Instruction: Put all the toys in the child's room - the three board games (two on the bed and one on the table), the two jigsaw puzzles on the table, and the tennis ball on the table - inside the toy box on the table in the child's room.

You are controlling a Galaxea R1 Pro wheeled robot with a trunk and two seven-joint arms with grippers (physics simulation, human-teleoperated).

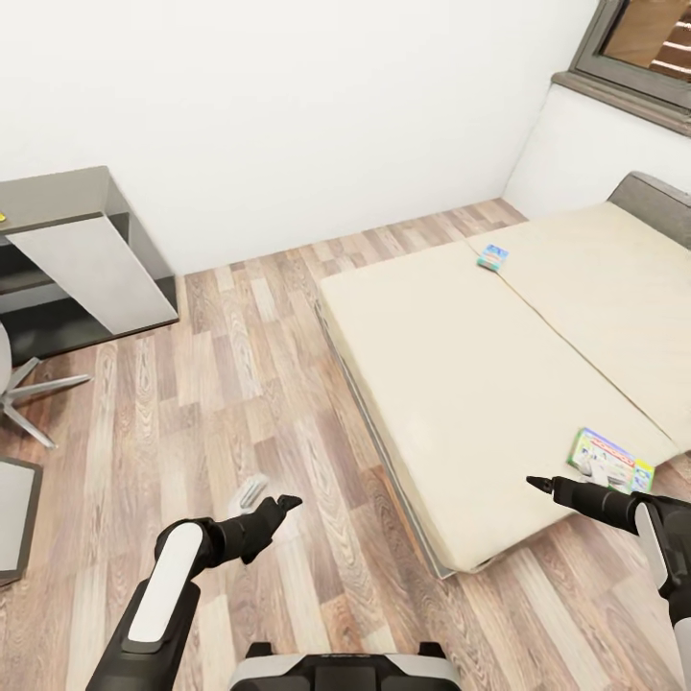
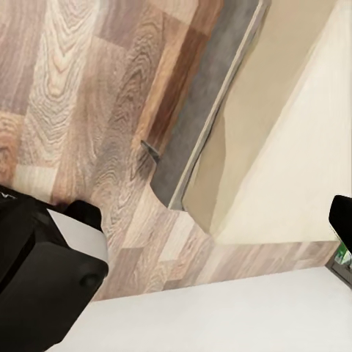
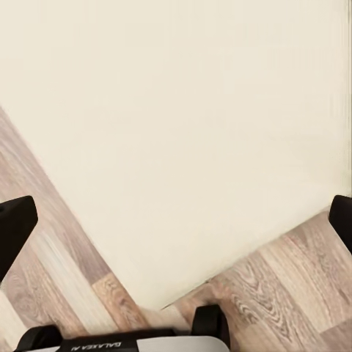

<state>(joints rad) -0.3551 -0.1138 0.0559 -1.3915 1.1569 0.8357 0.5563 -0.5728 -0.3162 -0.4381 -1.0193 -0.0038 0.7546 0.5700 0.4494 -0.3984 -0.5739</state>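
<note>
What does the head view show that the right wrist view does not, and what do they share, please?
Head view alone: the blue board game far up the bed, the Monopoly box near the right pincer, the desk, the window. Right wrist view alone: the pincer's fingertips set wide apart. Both: the beige mattress and wood-plank floor.

Item count, head view: two board games, one bed, one desk, one chair, one window, two grippers.

Board games: blue box (image 1: 493, 257) at upper centre-right, green-edged box (image 1: 610, 461) at lower right, both on the bed (image 1: 461, 384). Desk (image 1: 72, 251) and chair (image 1: 24, 384) at left. Window (image 1: 643, 48) at upper right. Left gripper (image 1: 285, 503) and right gripper (image 1: 534, 483) along the lower edge.
</note>
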